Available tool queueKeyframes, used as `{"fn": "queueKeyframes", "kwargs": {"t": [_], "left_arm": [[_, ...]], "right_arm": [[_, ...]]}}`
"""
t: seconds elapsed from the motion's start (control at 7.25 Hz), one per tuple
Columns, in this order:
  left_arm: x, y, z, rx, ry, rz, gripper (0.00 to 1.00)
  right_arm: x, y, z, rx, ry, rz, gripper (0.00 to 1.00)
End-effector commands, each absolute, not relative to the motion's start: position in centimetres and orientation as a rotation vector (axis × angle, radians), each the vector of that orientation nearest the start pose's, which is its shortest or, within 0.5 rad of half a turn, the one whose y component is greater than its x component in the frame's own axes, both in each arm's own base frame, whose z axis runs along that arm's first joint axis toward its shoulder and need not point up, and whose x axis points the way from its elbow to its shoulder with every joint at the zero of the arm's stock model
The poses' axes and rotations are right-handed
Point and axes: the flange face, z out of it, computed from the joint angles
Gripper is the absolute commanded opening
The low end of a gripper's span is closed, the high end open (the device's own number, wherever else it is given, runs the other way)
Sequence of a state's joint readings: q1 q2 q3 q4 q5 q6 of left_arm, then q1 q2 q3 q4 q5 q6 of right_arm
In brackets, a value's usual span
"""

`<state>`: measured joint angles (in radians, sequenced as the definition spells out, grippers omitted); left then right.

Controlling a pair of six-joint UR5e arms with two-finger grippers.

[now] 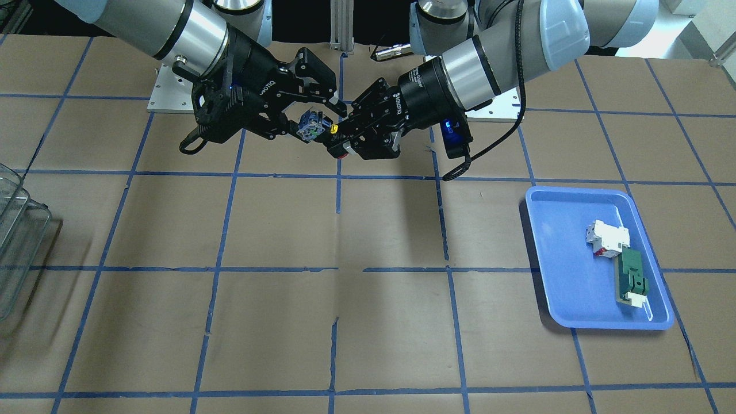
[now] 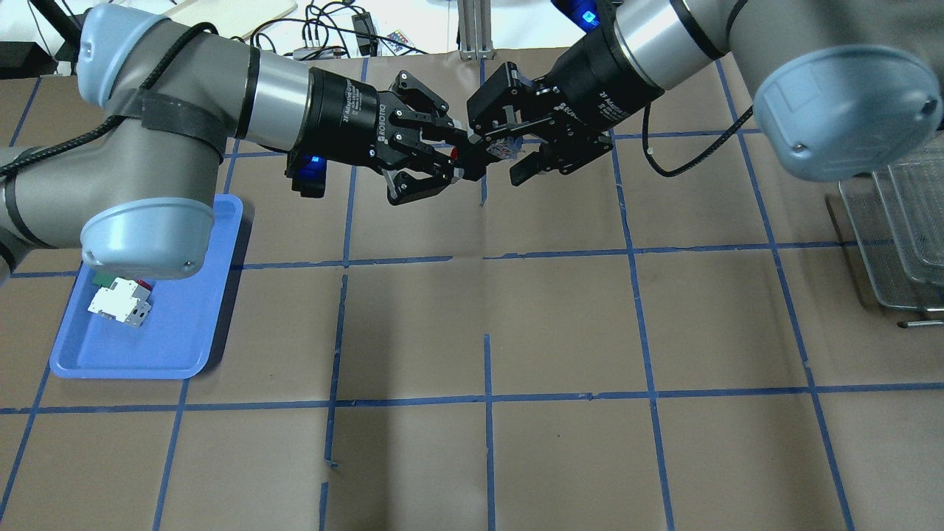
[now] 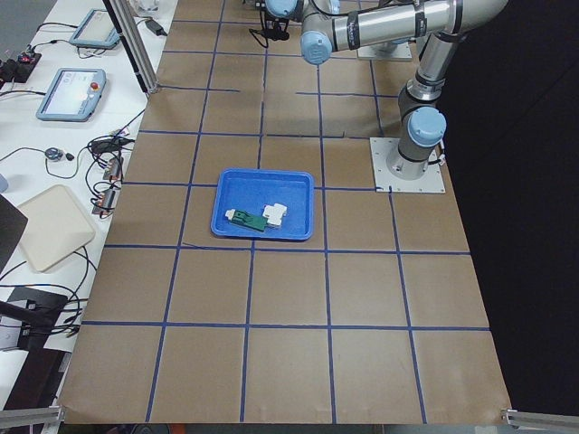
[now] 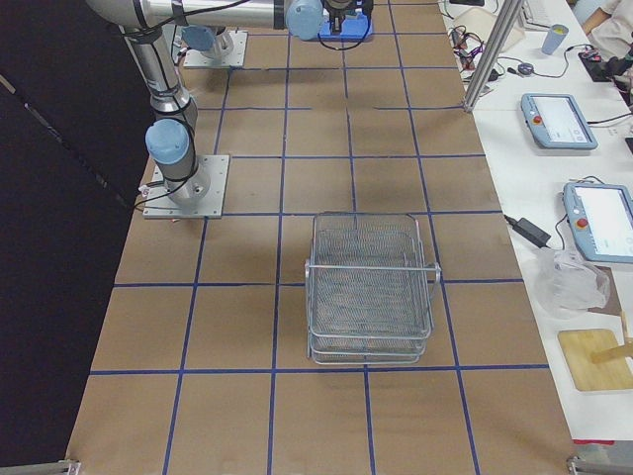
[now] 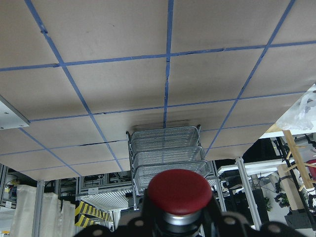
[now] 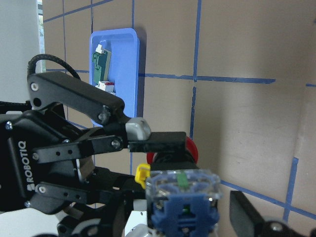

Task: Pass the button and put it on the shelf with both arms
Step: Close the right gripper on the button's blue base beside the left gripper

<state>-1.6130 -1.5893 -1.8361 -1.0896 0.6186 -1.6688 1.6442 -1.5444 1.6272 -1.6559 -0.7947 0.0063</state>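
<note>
The table (image 1: 368,345) is the biggest thing. It is covered in flat brown board, with blue tape lines that make squares.

The left arm (image 2: 184,96) comes in from the upper left of the overhead view. The right arm (image 2: 737,44) comes in from the upper right. Both are round, shiny grey tubes with pale blue caps. They meet above the table at the top middle of that view.

The shelf (image 4: 368,297) stands in the middle of the right side view. It is made of thin grey wire mesh, in layers, with round corners. It is well apart from both arms.

The tray (image 1: 558,276) lies at the lower right of the front view. It is smooth blue plastic with a low rim.

The left gripper (image 2: 459,156) is black. Its fingers are pinched tight on the button's dark neck, just behind the red head, and they hide most of that neck. The right gripper (image 2: 507,147) is black too. Its fingers are spread wide, one on each side of the button's clear end, with a gap showing.

In the tray lie a chunky white block (image 1: 606,236) with a bit of red and a flat green part (image 1: 631,279), touching end to end.

The button (image 6: 182,190) hangs in the air between the two grippers. It has a round red top, a yellow tab and a clear bluish boxy end. In the left wrist view the red top covers the bottom of the shelf.
</note>
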Motion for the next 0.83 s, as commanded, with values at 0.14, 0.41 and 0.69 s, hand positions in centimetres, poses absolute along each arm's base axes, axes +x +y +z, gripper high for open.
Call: {"fn": "queueKeyframes", "kwargs": {"t": [0.14,0.41,0.69], "left_arm": [[-23.33,-48.51,44.14,1.574,-1.644,-0.734,0.00],[-23.10,-48.63,43.99,1.578,-1.640,-0.734,0.00],[-22.95,-48.70,43.99,1.581,-1.636,-0.733,0.00]], "right_arm": [[23.92,-48.62,48.56,-0.062,2.359,0.037,0.74],[24.01,-48.58,48.75,-0.056,2.345,0.037,0.69],[24.18,-48.66,48.97,-0.029,2.321,0.046,0.66]]}}
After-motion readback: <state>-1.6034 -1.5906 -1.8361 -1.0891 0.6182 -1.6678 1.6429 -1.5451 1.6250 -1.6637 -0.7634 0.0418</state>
